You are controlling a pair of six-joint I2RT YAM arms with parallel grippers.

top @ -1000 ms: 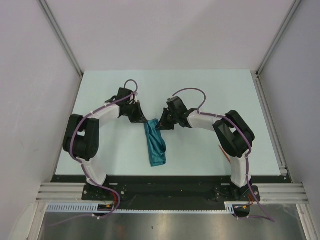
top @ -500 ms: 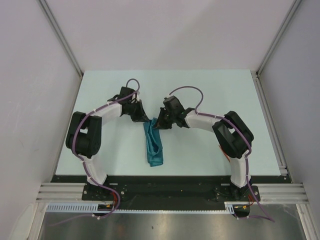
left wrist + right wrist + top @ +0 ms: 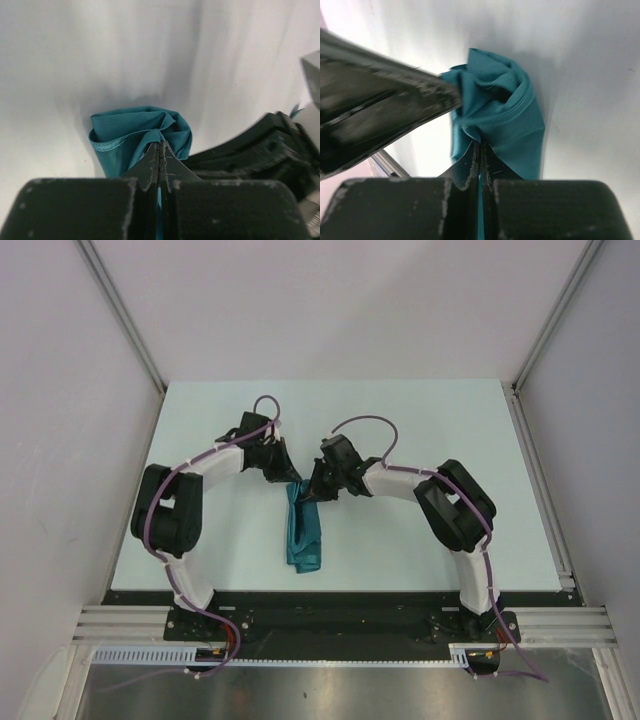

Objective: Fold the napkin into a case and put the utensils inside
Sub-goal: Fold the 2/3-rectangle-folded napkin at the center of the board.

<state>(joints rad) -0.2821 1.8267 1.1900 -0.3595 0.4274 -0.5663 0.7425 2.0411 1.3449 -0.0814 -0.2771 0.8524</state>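
Near end of the napkin (image 3: 304,558) sits just ahead of the arm bases, slightly left of centre on the table (image 3: 420,430). It looks to rest on the surface; can't tell how much of the strip is lifted.

Change over the last second: the two grippers have closed in on each other and now nearly touch. The cloth went from a fairly flat strip to a narrower, bunched one, and its near end slid a little to the left. For the task, that reads as a lengthwise fold or gather in progress. No tidy flat pouch yet, edges rumpled, so the case isn't formed and nothing is loaded. Can't make out the utensil in these views.

Orientation: long axis runs near-to-far, far end tipped slightly left of the near end.

Far end: left gripper (image 3: 287,478) is clamped tight on the cloth's edge, fabric puffing out past its fingertips in the left wrist view. Right gripper (image 3: 311,489) is also clenched on the cloth, just beside it, folds ballooning beyond its tips. Both pinch the same far end.
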